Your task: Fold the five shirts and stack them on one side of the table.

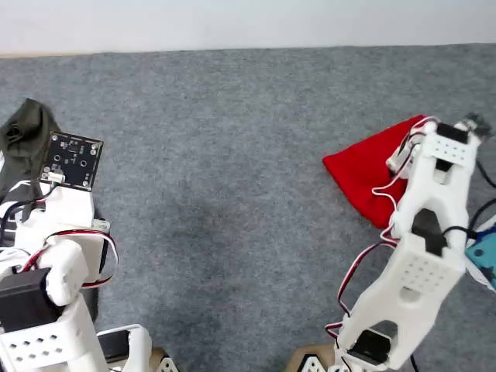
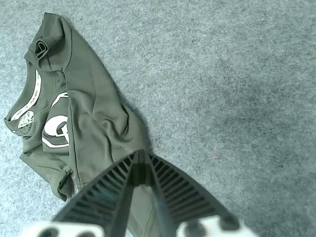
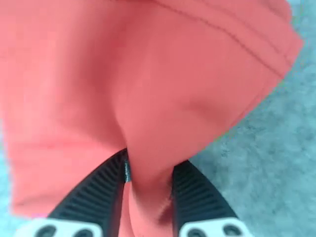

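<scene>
- Right fingers (image 3: pixel 94 197) clenched on a bunched fold of the red shirt (image 1: pixel 360 174), at the right of the grey bench (image 1: pixel 232 155).
- Left fingers (image 2: pixel 108 192) pressed together, tips over the crumpled olive shirt (image 2: pixel 89 113) at the bench's left edge; unclear whether any cloth is pinched.
- Likely step: moving the folded red shirt to the right for stacking.
- Best done by lifting only enough to free the cloth, moving it slowly to the right, then laying it down still folded.
- Teal item (image 1: pixel 484 260) at the right edge, too little seen to name.
- Olive shirt loose on the bench itself, unfolded; red one folded and held, well apart, not yet stacked.
</scene>
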`<state>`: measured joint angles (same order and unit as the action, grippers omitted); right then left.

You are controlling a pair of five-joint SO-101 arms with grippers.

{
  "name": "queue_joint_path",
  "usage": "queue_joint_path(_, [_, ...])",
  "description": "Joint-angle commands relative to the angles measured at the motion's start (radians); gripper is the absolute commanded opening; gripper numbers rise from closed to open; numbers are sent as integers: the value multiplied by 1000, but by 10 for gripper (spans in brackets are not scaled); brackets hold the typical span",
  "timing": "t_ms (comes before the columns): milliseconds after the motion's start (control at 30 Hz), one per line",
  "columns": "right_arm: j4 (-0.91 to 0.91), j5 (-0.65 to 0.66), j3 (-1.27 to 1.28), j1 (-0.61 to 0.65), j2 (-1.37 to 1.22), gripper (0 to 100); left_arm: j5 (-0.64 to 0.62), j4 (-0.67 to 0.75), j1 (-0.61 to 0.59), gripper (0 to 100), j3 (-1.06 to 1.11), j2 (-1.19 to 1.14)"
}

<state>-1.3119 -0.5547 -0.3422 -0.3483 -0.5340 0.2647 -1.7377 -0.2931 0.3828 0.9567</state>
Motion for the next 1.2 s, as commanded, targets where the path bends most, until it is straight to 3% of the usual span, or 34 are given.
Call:
queue_joint_path(0, [-67,25,-35,-10,179,9,6,-17,6,3,-2,3])
queue_joint_path(433, [-140,302,-35,-150,478,9,5,-17,5,3,-2,3])
queue_joint_path(800, [-134,496,-35,-389,489,9,5,-17,8,3,39,5])
queue_joint_path(1167, [-81,595,-35,-539,486,9,5,-15,9,3,39,5])
